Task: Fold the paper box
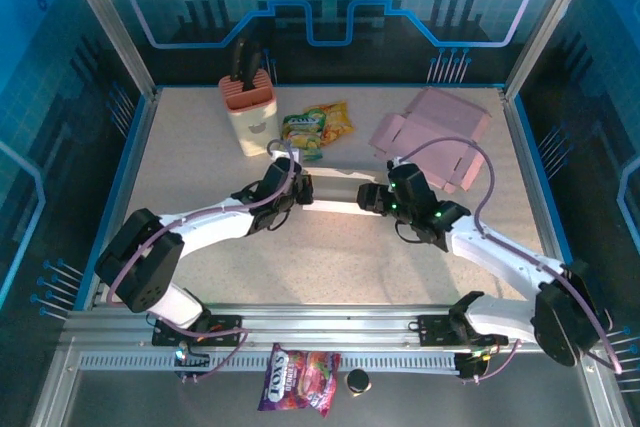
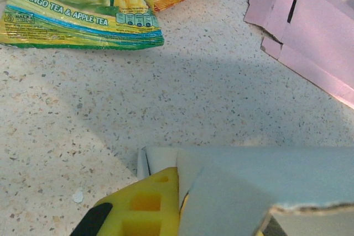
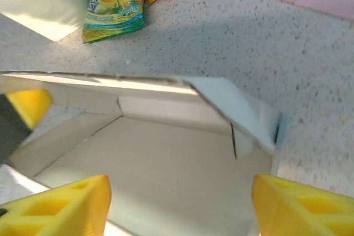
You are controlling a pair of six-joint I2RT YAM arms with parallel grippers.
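Yellow pads [image 3: 72,205] of the right gripper [image 3: 177,205] sit in the low corners of its wrist view. They stand wide apart above the bare floor of the white paper box [image 3: 166,158], and neither visibly presses a wall. The box is half raised, its far wall up and one corner flap at 2 o'clock leaning inward.

From above, the box lies at the middle of the table [image 1: 200,157], stretched between the two grippers. The right gripper is at its 3 o'clock end. The left gripper [image 1: 303,190] is at its 9 o'clock end with its jaws together, clamped on that end wall. In the left wrist view one yellow finger [image 2: 146,208] lies flat against the card and the other is hidden behind it.

A flat pink cardboard sheet [image 1: 430,137] lies at 1 o'clock, well apart from the box. At 12 o'clock a green sweet packet [image 1: 302,130] touches an orange packet [image 1: 335,122]. A cream holder [image 1: 248,115] with a pink top stands upright at 11 o'clock. At 6 o'clock, off the table by the arm bases, a purple sweet packet [image 1: 300,379] lies beside a small black cap [image 1: 357,380].
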